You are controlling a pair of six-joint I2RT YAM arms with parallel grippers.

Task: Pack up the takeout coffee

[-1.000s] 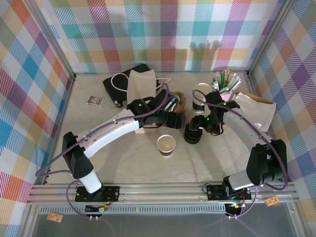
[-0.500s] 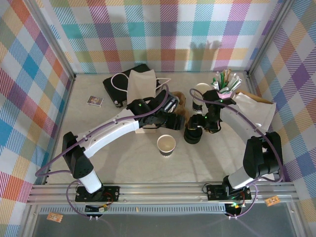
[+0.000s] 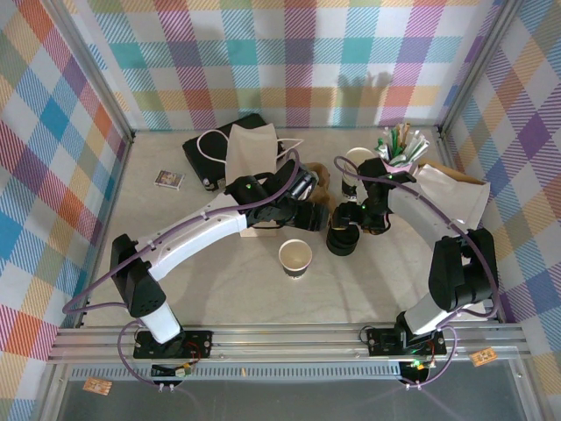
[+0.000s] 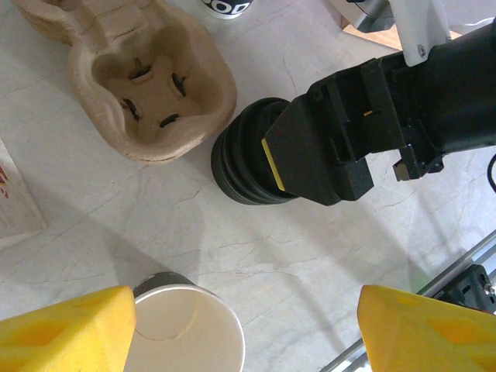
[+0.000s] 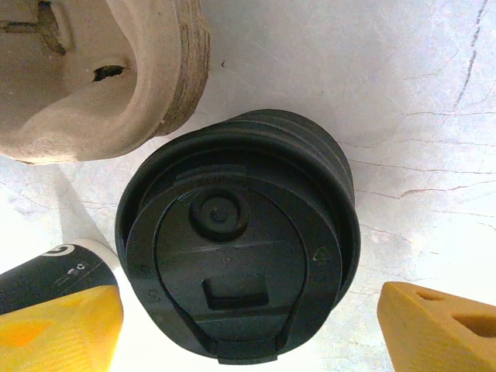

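Observation:
The takeout coffee cup, cream-white with a black lower band, stands upright and uncovered near the table's middle. In the left wrist view the cup sits beside the left yellow finger of my open left gripper, which holds nothing. My left gripper hovers just behind the cup. A stack of black lids stands to the cup's right. My right gripper hangs open over the lids, its fingers either side and empty. In the top view my right gripper is above the stack.
A moulded cardboard cup carrier lies behind the lids. A pink cup of sticks and straws and a second paper cup stand at the back right. Paper bags lie at the back and right. A small card lies left.
The right arm's elbow has swung inward and toward the back, with its gripper staying over the lids. The left arm and the cup have not moved.

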